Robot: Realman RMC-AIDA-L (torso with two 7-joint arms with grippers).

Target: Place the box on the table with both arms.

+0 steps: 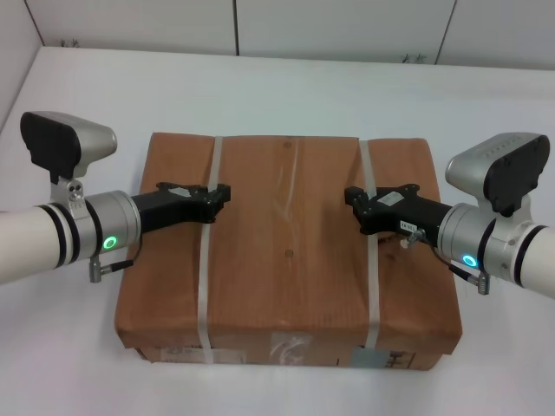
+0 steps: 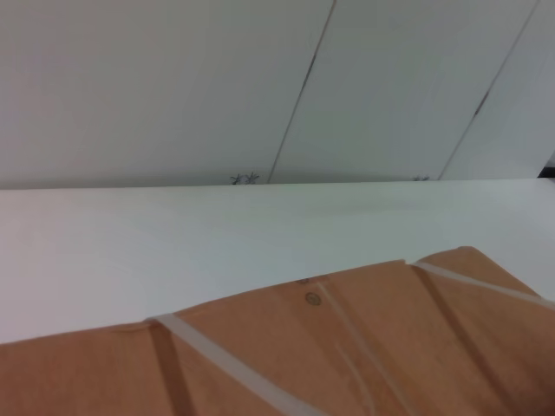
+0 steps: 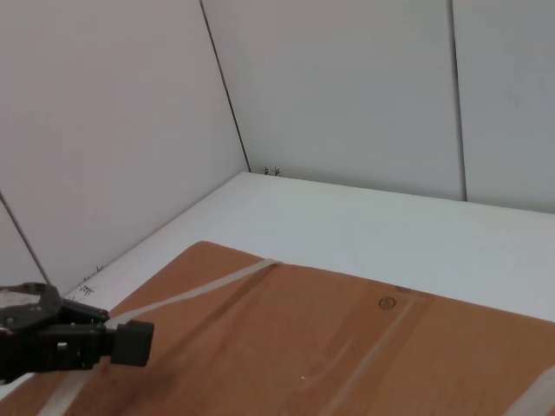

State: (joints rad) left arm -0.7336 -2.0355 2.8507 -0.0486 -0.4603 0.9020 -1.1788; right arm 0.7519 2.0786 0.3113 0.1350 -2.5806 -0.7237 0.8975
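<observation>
The box, flat and wrapped in brown paper, lies on the white table. Two whitish straps run over its top and labels show on its front edge. My left gripper reaches in from the left and lies just above the box top at the left strap. My right gripper reaches in from the right at the right strap. Whether either holds a strap is not visible. The left wrist view shows the box top. The right wrist view shows the box and the left gripper.
White wall panels stand along the table's far edge. Another wall closes the table's left side. Bare tabletop stretches behind the box and on both sides of it.
</observation>
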